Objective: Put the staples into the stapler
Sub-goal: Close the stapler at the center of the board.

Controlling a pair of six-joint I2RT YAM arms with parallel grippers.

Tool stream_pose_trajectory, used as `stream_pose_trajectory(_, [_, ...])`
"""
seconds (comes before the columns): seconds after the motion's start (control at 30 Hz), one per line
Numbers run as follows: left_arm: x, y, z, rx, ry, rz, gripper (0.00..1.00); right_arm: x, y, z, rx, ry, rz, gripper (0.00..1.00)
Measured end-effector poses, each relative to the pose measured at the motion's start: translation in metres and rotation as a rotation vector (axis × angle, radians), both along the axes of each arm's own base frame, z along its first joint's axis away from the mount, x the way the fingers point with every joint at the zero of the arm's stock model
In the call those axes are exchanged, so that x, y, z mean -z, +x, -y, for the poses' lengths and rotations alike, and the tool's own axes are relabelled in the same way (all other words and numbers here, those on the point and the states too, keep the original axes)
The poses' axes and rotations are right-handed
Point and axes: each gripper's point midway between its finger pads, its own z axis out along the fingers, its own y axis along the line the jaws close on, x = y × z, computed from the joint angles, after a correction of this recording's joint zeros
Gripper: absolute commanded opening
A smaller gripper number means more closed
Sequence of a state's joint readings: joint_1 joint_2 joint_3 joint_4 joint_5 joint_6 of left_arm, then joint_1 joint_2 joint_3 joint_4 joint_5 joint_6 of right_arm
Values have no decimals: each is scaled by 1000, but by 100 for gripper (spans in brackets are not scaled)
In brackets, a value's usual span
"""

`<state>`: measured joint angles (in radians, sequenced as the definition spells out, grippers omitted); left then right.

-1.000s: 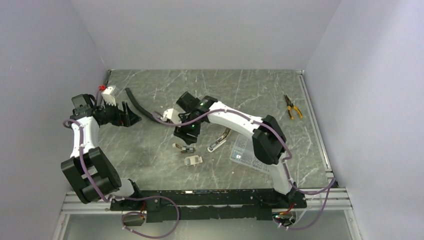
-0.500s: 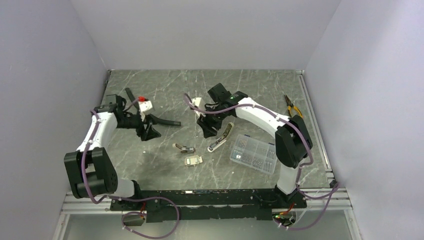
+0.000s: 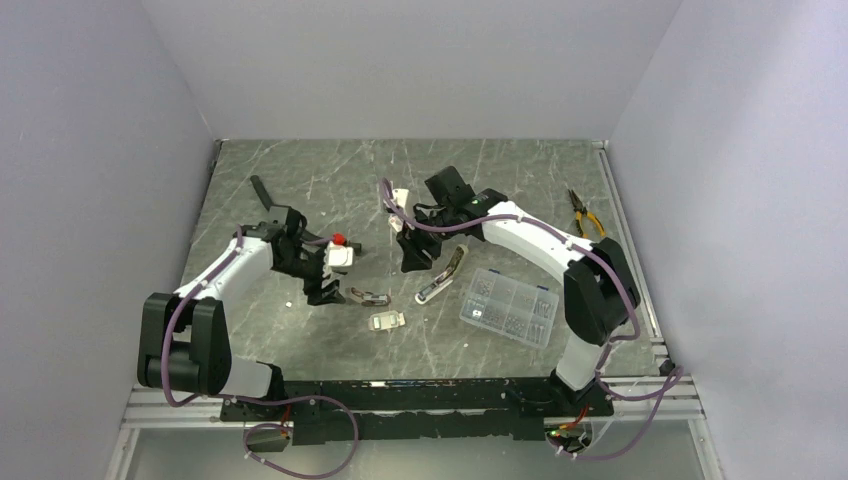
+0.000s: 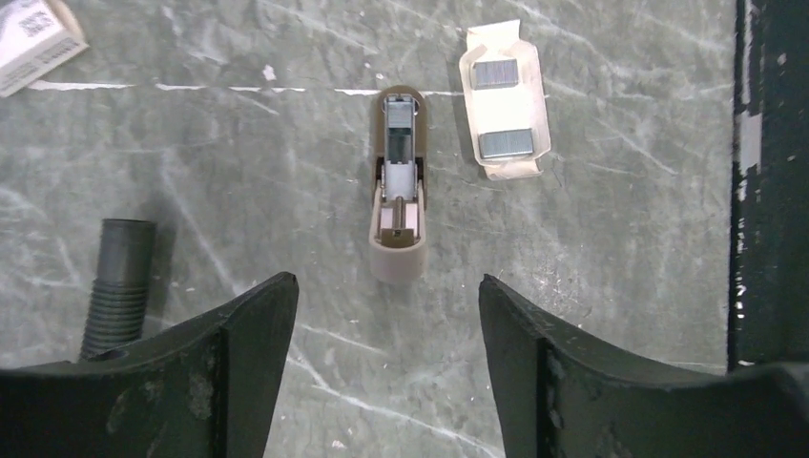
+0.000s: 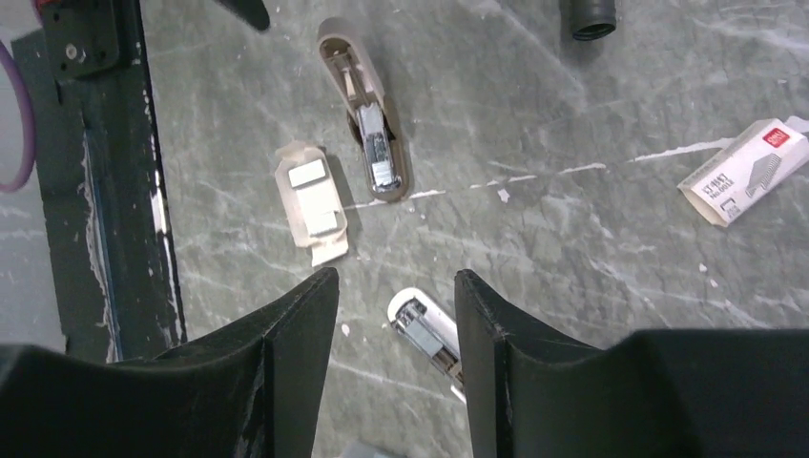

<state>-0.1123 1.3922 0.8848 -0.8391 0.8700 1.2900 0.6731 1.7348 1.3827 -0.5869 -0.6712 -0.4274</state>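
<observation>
**Both my jaws parted over the opened stapler**

My left gripper (image 4: 386,296) hangs with its jaws wide apart and nothing between them. Its blunt, scuffed black fingers (image 4: 238,334) frame the stapler (image 4: 396,191), which lies on the table (image 4: 620,286) just beyond their tips. The stapler is a small beige-brown shell, rounded at both ends, with its hollow side up so that the silver channel and a thin rod inside show.

Just beside it lies a pale tray (image 4: 496,107) with crimped edges, holding two dull-metal blocks of staples (image 4: 506,143). The table is grey-green with white veins like marble, flecked with white crumbs. A black ribbed hose (image 4: 119,281) runs in under one finger, which hides its near part. A white carton (image 4: 29,38) is cut off by the corner of the view, and its print is too small to read.

My right gripper (image 5: 396,281) has its jaws parted more narrowly and clamps nothing. Below the gap lies a white-nosed piece (image 5: 423,324) with a metal insert, and one finger covers the rest of it.

From above, a clear compartment box (image 3: 508,308) sits near my right arm and yellow-handled pliers (image 3: 585,213) lie well apart. The box's contents are only a grey speckle.
</observation>
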Motion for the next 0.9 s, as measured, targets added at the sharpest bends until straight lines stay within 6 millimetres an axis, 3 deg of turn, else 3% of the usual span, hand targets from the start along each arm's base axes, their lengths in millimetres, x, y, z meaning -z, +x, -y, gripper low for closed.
stream_pose_trajectory(0.2, [29, -4, 7, 32, 73, 24, 66, 27, 9, -16, 47, 16, -91, 44])
stream_pose_trajectory(0.33, [38, 1, 9, 14, 94, 48, 64, 50, 8, -21, 95, 8, -178, 42])
stream_pose_trajectory(0.57, [41, 6, 10, -45, 91, 64, 63, 83, 1, -29, 148, -39, -286, 41])
stream_pose_trajectory(0.9, [38, 3, 17, -77, 83, 64, 60, 116, -26, -42, 135, -114, -368, 38])
